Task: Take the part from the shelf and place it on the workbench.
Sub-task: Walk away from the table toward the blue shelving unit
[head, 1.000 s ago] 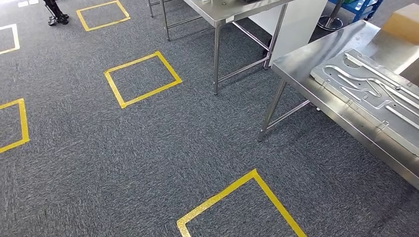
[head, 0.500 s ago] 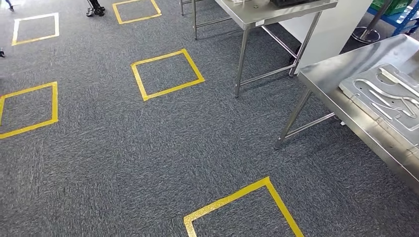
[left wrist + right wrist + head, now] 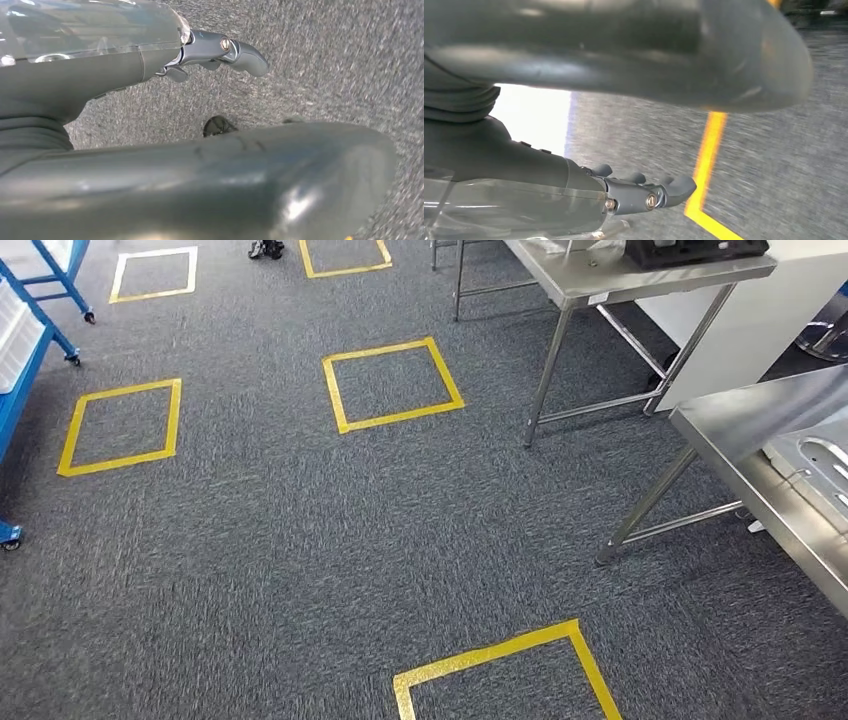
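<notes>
Left hand (image 3: pixel 220 50) empty, fingers apart | right hand (image 3: pixel 649 192) empty | workbench (image 3: pixel 735 425) cut off by frame edge

Dark grey left hand (image 3: pixel 220 50) and right hand (image 3: pixel 649 195): thick glossy thumbs, ribbed grey wrist covers, clear shiny shells, silver screw heads at finger joints.

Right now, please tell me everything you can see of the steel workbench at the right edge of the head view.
The steel workbench is cut off by the picture's right edge, so just one corner shows. Its top is brushed, reflective metal. A slanted round leg stands on the grey carpet, with a lower crossbar running from it. A grey metal plate with a rounded slot lies flat on the top.
</notes>
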Controlling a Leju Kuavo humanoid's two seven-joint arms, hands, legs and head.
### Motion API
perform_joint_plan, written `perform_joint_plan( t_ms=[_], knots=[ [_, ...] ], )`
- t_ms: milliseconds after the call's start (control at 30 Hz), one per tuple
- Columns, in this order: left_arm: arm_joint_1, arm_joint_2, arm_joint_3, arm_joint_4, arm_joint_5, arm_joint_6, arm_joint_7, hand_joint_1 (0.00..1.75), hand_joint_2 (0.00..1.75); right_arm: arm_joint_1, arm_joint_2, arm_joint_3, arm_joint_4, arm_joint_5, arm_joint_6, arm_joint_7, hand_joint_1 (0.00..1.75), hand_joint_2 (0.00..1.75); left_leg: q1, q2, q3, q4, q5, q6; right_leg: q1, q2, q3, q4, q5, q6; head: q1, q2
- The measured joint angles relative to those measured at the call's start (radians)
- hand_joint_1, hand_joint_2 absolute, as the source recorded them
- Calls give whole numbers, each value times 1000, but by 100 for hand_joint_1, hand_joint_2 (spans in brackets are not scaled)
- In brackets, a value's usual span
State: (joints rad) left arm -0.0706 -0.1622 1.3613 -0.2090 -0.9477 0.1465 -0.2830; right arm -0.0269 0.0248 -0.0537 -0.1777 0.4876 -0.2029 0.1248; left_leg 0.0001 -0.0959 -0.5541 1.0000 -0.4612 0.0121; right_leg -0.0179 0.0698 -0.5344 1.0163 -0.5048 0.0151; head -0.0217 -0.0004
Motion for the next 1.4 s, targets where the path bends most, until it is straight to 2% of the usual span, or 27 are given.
perform_joint_plan(
  t_ms=[67, 133, 233, 267, 300, 333, 400, 467, 500, 567, 600, 667, 733, 767, 800, 833, 867, 933, 1000, 1067, 1100, 1167, 1233, 1300, 1333, 1367, 1400],
  knots=[
    [2, 7, -9, -1, -7, -5, 3, 0, 0, -7, 0, -11, 0, -5, 1, -9, 0, 0, 3, -13, -6, 0, 2, -13, 2, -20, -1, -5, 5, -13, 0, 0],
    [3, 11, -15, -1, -14, -5, 5, 0, 0, -10, 0, -19, 0, -8, 4, -10, 0, 0, 2, 12, -22, 33, -20, -21, 0, -43, 3, -13, 9, -29, 0, 0],
    [5, 17, -33, -1, -40, -18, 6, 0, 0, -4, 0, -36, 0, -30, 6, -11, 0, 0, 4, 73, -106, 215, -117, -29, 6, -83, 5, -17, 8, -43, 0, 0],
    [7, 19, -40, -1, -49, -26, 6, 0, 0, -1, 0, -43, 0, -39, 6, -11, 0, 0, 6, 80, -132, 271, -137, -31, 8, -97, 5, -17, 8, -44, 0, 0],
    [9, 22, -46, -1, -56, -32, 6, 0, 0, 0, 0, -49, 0, -45, 5, -11, 0, 0, 7, 85, -141, 295, -139, -32, 10, -109, 5, -17, 7, -44, 0, 0],
    [12, 25, -52, -1, -60, -36, 6, 0, 0, 1, 0, -55, 0, -49, 5, -11, 0, 0, 8, 89, -130, 277, -121, -32, 11, -120, 6, -16, 6, -44, 0, 0],
    [14, 31, -60, -1, -64, -40, 5, 0, 0, 1, 1, -62, 0, -53, 5, -11, 0, 0, 8, 117, -55, 140, -58, -28, 12, -139, 10, -16, 3, -40, 0, 0],
    [12, 37, -67, -1, -69, -42, 5, 0, 0, 2, 2, -69, 0, -56, 5, -11, 0, 0, 1, 145, 6, 23, -21, -19, 16, -154, 14, -13, -2, -31, 0, 0],
    [12, 40, -71, -1, -72, -44, 5, 0, 0, 2, 3, -72, 0, -58, 5, -11, 0, 0, -3, 151, 14, 3, -19, -15, 17, -162, 15, -12, -4, -27, 0, 0],
    [15, 47, -78, -1, -81, -52, 5, 0, 0, -2, 5, -80, 0, -65, 4, -11, 0, 0, -5, 133, 12, -1, -16, -6, 17, -175, 17, -12, -6, -16, 0, 0],
    [17, 51, -81, -1, -84, -56, 5, 0, 0, -3, 6, -84, 0, -67, 3, -11, 0, 0, -3, 124, 14, -6, -12, -1, 15, -169, 18, -8, -11, -10, 0, 0],
    [17, 57, -85, -1, -87, -60, 6, 0, 0, -3, 10, -91, 0, -71, 2, -10, 0, 0, 2, 108, 18, -15, -4, 10, 11, -127, -3, 46, -51, -1, 0, 0],
    [17, 64, -88, -1, -87, -60, 9, 0, 0, 1, 12, -97, 0, -73, 2, -10, 0, 0, 2, 90, 16, -16, 0, 16, 7, -84, -65, 174, -119, 2, 1, 0],
    [17, 68, -88, -1, -86, -61, 11, 0, 0, 3, 13, -100, 0, -75, 2, -10, 0, 0, 1, 80, 14, -15, 0, 16, 5, -77, -96, 236, -141, 3, 1, 0],
    [18, 72, -89, -1, -86, -61, 12, 0, 0, 4, 13, -104, 0, -76, 2, -10, 0, 0, 1, 69, 14, -14, 0, 16, 4, -75, -116, 271, -144, 4, 1, 0],
    [19, 75, -89, -1, -87, -63, 12, 0, 0, 5, 13, -106, 1, -78, 2, -10, 0, 0, 1, 57, 14, -12, 0, 16, 3, -73, -118, 268, -126, 4, 1, 0],
    [20, 77, -90, -1, -87, -65, 9, 0, 0, 5, 13, -109, 1, -78, 3, -10, 0, 0, 2, 45, 15, -10, -1, 14, 1, -69, -101, 223, -90, 4, 1, 0],
    [20, 81, -93, -1, -88, -71, 0, 0, 0, 6, 13, -115, 1, -79, 4, -10, 0, 0, 1, 23, 15, -4, -4, 7, -3, -39, -43, 88, -19, 3, 1, 0],
    [19, 86, -96, -1, -88, -74, -12, 0, 0, 6, 14, -121, 2, -80, 6, -10, 0, 0, 0, 4, 10, 1, -6, -4, -4, -15, -13, 14, 5, 0, 1, 0],
    [22, 90, -97, -1, -88, -75, -20, 0, 0, 2, 15, -124, 2, -83, 6, -10, 0, 0, 2, -12, 4, 0, -4, -18, -1, -25, -10, 7, 4, -10, 1, 0],
    [24, 91, -97, -1, -88, -75, -22, 0, 0, 0, 17, -124, 2, -85, 6, -10, 0, 0, 4, -10, 2, 3, -7, -23, 0, -35, -9, 4, 6, -17, 1, 0],
    [25, 93, -98, 0, -87, -75, -25, 0, 0, -1, 19, -125, 2, -87, 6, -10, 0, 0, 4, 27, -19, 49, -39, -32, -1, -56, -6, -4, 10, -33, 0, 0],
    [23, 94, -98, 0, -85, -73, -28, 0, 0, 3, 20, -126, 2, -88, 8, -11, 0, 0, 5, 73, -78, 175, -110, -39, 3, -80, -7, -6, 9, -42, -1, 0],
    [21, 96, -98, 0, -82, -71, -29, 0, 0, 6, 21, -126, 2, -89, 11, -17, 0, 0, 7, 85, -132, 292, -154, -44, 8, -104, -8, -6, 8, -44, 0, 0],
    [22, 96, -98, 0, -82, -71, -29, 0, 0, 6, 21, -126, 2, -89, 12, -20, 0, 0, 8, 88, -133, 300, -147, -44, 10, -115, -8, -5, 7, -45, 0, 0],
    [23, 96, -98, 0, -81, -71, -29, 0, 0, 5, 22, -127, 2, -90, 12, -23, 0, 0, 8, 92, -114, 264, -121, -43, 11, -125, -6, -5, 6, -44, 0, 0],
    [23, 96, -98, 0, -81, -71, -29, 0, 0, 4, 23, -127, 2, -90, 12, -25, 0, 0, 8, 103, -76, 194, -85, -40, 11, -136, -4, -5, 4, -43, 0, 0]
  ],
)
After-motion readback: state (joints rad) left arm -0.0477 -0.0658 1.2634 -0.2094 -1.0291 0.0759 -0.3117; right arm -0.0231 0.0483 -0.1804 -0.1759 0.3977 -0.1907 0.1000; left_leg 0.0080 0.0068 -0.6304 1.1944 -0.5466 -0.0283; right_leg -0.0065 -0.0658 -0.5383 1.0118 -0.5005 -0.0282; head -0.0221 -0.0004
